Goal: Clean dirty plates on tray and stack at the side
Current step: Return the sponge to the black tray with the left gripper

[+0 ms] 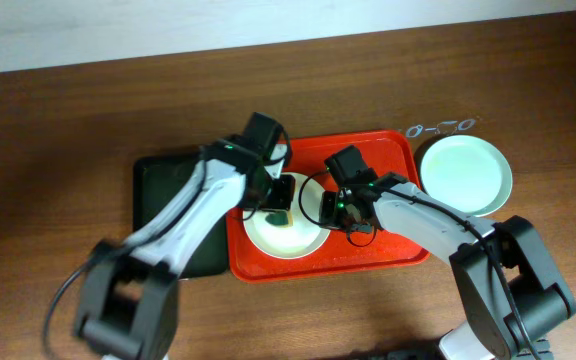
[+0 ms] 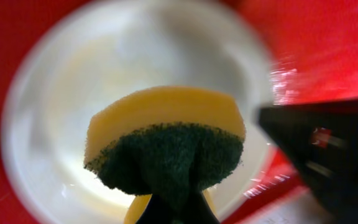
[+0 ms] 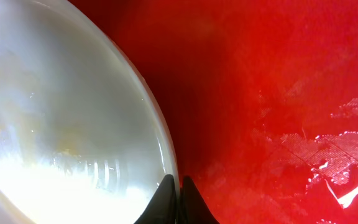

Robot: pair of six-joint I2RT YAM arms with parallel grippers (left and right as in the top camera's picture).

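Note:
A white plate (image 1: 290, 238) lies on the red tray (image 1: 388, 150), slightly left of its middle. My left gripper (image 1: 280, 200) is shut on a yellow sponge with a dark green scouring face (image 2: 166, 149), held just over the white plate (image 2: 73, 93). From the right, my right gripper (image 1: 330, 212) is shut on that plate's rim. In the right wrist view its fingertips (image 3: 166, 198) pinch the edge of the wet, shiny plate (image 3: 61, 112) over the tray floor (image 3: 278, 87). A pale green plate (image 1: 465, 175) rests on the table, right of the tray.
A black tray (image 1: 163, 195) lies against the red tray's left side, partly under my left arm. A small shiny object (image 1: 438, 127) sits on the table behind the green plate. Water streaks the red tray floor (image 3: 347, 155).

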